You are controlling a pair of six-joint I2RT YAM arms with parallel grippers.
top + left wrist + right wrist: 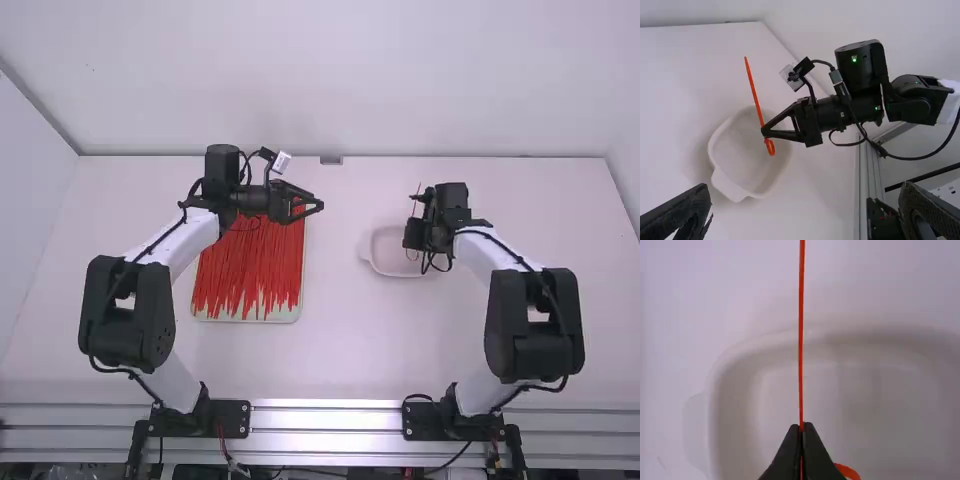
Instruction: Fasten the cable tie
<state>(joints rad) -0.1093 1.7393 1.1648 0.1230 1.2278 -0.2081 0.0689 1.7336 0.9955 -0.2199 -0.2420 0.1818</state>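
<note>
My right gripper (411, 236) is shut on a red cable tie (801, 330), pinching it just above its small closed loop (770, 147). The tie's long tail (753, 90) sticks straight out past the fingertips. The right gripper (765, 132) and its tie hang over a white bowl (383, 252). In its own wrist view the right gripper (801, 430) has its fingers pressed together on the tie. My left gripper (310, 207) hovers open and holds nothing, above the far end of a tray (246, 317) heaped with red cable ties (250, 270). Its spread fingers (680, 215) frame the left wrist view.
The white bowl (742, 165) stands on the table right of the middle, with a small handle on its rim. An aluminium rail (320, 415) carries both arm bases along the near edge. White walls close off the far side and the left side.
</note>
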